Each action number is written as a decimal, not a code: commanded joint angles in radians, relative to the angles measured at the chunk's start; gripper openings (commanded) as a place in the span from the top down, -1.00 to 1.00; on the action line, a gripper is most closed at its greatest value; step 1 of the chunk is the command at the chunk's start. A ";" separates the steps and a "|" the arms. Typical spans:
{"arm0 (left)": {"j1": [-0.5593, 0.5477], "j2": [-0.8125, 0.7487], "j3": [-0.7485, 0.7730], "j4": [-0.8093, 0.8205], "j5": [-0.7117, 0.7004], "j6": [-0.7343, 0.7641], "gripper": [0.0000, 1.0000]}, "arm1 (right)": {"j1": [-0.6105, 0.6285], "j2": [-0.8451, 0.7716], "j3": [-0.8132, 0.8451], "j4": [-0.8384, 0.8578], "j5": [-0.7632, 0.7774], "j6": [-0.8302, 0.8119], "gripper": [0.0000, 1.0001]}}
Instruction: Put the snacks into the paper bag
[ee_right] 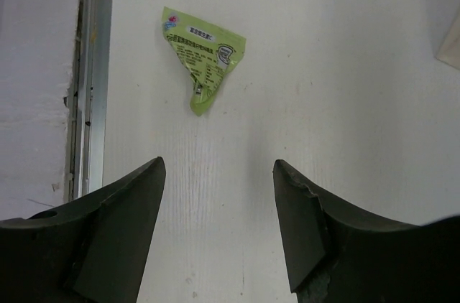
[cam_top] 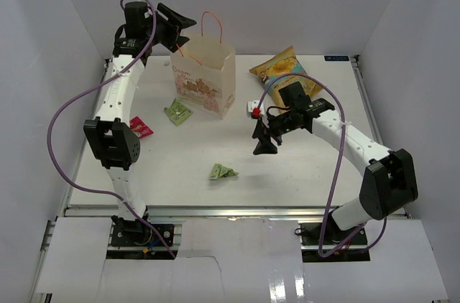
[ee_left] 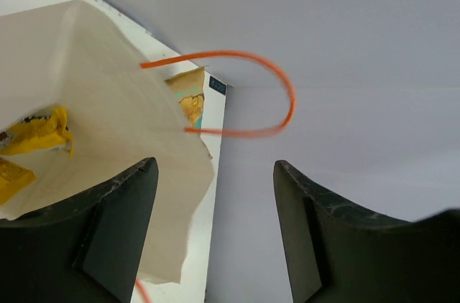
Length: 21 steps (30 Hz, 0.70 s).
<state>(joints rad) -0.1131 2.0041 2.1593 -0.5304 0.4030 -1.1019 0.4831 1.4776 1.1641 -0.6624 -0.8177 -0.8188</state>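
The cream paper bag (cam_top: 207, 80) stands upright at the back of the table, orange handles (ee_left: 277, 80) up. My left gripper (cam_top: 188, 33) hovers open over its left rim, nothing between its fingers (ee_left: 122, 210). Inside the bag lie a yellow candy pack (ee_left: 39, 133) and an orange bar (ee_left: 11, 179). The yellow-and-teal crisp bag (cam_top: 285, 70) lies to the right of the paper bag. My right gripper (cam_top: 261, 139) hangs open and empty over the table's middle. A green packet (ee_right: 203, 55) lies ahead of it, nearer the front edge (cam_top: 223, 171).
A second green packet (cam_top: 177, 111) and a red packet (cam_top: 141, 128) lie to the front left of the paper bag. A small red-and-white fitting is fixed to my right wrist. White walls enclose the table (cam_top: 180, 174); a metal rail (ee_right: 92, 66) runs along the front.
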 commanded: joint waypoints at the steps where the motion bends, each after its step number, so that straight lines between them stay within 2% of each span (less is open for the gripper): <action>1: 0.015 -0.045 0.074 0.020 0.005 0.085 -0.52 | 0.105 0.027 0.075 -0.081 -0.008 -0.089 -0.36; 5: 0.072 -0.103 0.079 -0.003 -0.039 0.197 -0.54 | 0.239 0.064 0.082 -0.114 0.055 -0.146 -0.47; 7: 0.105 -0.151 0.045 -0.031 -0.076 0.249 -0.55 | 0.294 0.088 0.066 -0.066 0.138 -0.138 -0.54; 10: 0.219 -0.312 -0.134 -0.043 -0.134 0.339 -0.55 | 0.406 0.145 0.039 0.038 0.290 -0.106 -0.63; 11: 0.236 -0.415 -0.270 -0.043 -0.156 0.359 -0.55 | 0.420 0.164 0.040 0.056 0.316 -0.102 -0.64; 13: 0.254 -0.522 -0.413 -0.039 -0.228 0.370 -0.54 | 0.442 0.222 0.071 0.095 0.351 -0.080 -0.64; 14: 0.254 -0.624 -0.561 -0.031 -0.240 0.378 -0.54 | 0.445 0.257 0.086 0.104 0.364 -0.071 -0.64; 17: 0.259 -0.769 -0.787 0.006 -0.271 0.361 -0.54 | 0.454 0.302 0.131 0.124 0.384 -0.045 -0.60; 18: 0.260 -0.851 -0.916 0.006 -0.282 0.353 -0.54 | 0.457 0.322 0.135 0.132 0.396 -0.042 -0.55; 21: 0.265 -0.991 -1.106 -0.022 -0.319 0.321 -0.51 | 0.463 0.351 0.120 0.150 0.416 -0.033 -0.47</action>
<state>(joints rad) 0.1490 1.0821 1.2030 -0.5209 0.1497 -0.7746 0.9382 1.8225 1.2480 -0.5617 -0.4454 -0.8719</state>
